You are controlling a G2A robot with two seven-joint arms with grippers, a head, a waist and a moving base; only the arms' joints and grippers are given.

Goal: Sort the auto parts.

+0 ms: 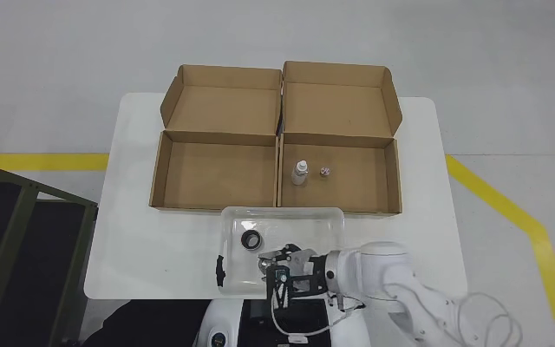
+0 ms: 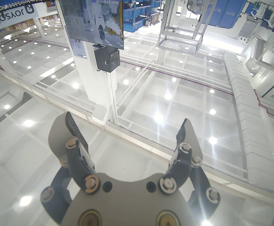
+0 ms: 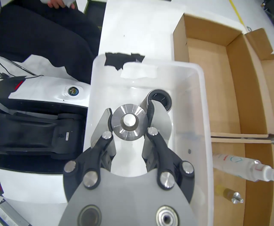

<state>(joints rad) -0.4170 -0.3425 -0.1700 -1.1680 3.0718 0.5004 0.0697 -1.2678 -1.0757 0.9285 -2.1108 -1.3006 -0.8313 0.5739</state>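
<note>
Bushing (image 3: 137,133) at frame centre sits pinched in right gripper (image 3: 129,114) above tray (image 3: 203,102); next probably carry to a box (image 3: 203,57). Left gripper (image 2: 126,118) gapes empty.

I see a white table (image 1: 139,217) on a grey floor (image 1: 78,52) crossed by yellow lines (image 1: 52,161); overhead, ceiling lights (image 2: 212,111) glare around a pillar (image 2: 92,85) carrying a screen (image 2: 92,19).

The table (image 1: 139,173) is white. The left box (image 1: 217,178) and the right box (image 1: 360,178) are plain brown cardboard. The bin (image 3: 201,85) is translucent white, with torn black tape (image 3: 119,60) on its rim. The disc (image 3: 138,111) is shiny silver, and the sleeve (image 3: 159,96) is grey outside and black inside. The bottle (image 3: 233,164) is white.
</note>
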